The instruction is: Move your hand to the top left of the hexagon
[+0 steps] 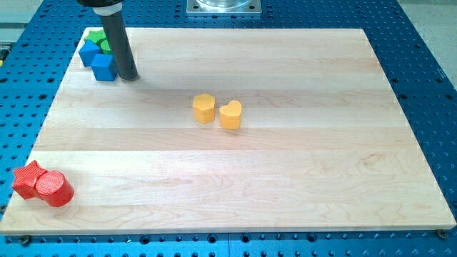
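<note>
A yellow hexagon block stands near the middle of the wooden board, with a yellow heart block touching or nearly touching its right side. My dark rod comes down at the view's top left, and my tip rests on the board far to the upper left of the hexagon. The tip stands just right of a blue cube, close to it.
Another blue block and two green blocks huddle behind the blue cube at the board's top left corner. A red star and a red cylinder sit together at the bottom left corner.
</note>
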Motion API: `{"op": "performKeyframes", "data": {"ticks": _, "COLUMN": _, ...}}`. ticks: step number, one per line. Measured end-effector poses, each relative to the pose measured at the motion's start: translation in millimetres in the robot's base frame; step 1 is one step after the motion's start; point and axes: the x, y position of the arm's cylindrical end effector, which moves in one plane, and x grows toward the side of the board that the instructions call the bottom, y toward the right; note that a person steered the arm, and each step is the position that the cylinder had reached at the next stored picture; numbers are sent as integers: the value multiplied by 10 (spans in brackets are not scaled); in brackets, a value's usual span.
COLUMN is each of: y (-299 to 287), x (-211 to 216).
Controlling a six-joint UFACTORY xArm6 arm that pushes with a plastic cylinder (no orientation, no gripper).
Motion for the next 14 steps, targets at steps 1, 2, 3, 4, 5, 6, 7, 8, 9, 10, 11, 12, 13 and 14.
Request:
{"op": "performKeyframes", "data": {"ticks": 1, "y": -116, "x": -4}}
{"op": "performKeyframes", "data": {"ticks": 2, "y": -482, "x": -130}}
{"op": "performKeyframes", "data": {"ticks": 3, "y": -287, "x": 109}}
{"op": "performKeyframes", "data": {"ticks": 4, "y": -69, "x": 393}}
{"op": "performKeyframes", "data": {"ticks": 5, "y": 23, "x": 501}}
{"op": "performKeyframes", "data": {"ticks": 6, "y": 42, "x": 581}}
{"op": "performKeyframes", "data": {"ticks": 7, "y": 72, "x": 617}}
{"op": "performKeyframes", "data": {"ticks": 8, "y": 78, "x": 616}}
{"op": "performKeyframes", "data": {"ticks": 9, "y": 78, "x": 615}}
{"op": "performKeyframes", "data": {"ticks": 10, "y": 139, "x": 652}}
{"op": "performKeyframes", "data": {"ticks": 11, "y": 188, "x": 664}}
{"op": "performKeyframes", "data": {"ticks": 12, "y": 289, "x": 763}}
{"op": "performKeyframes", "data": {"ticks": 13, "y": 330, "x": 856}}
{"op": "performKeyframes", "data": {"ticks": 14, "y": 329, "x": 780}}
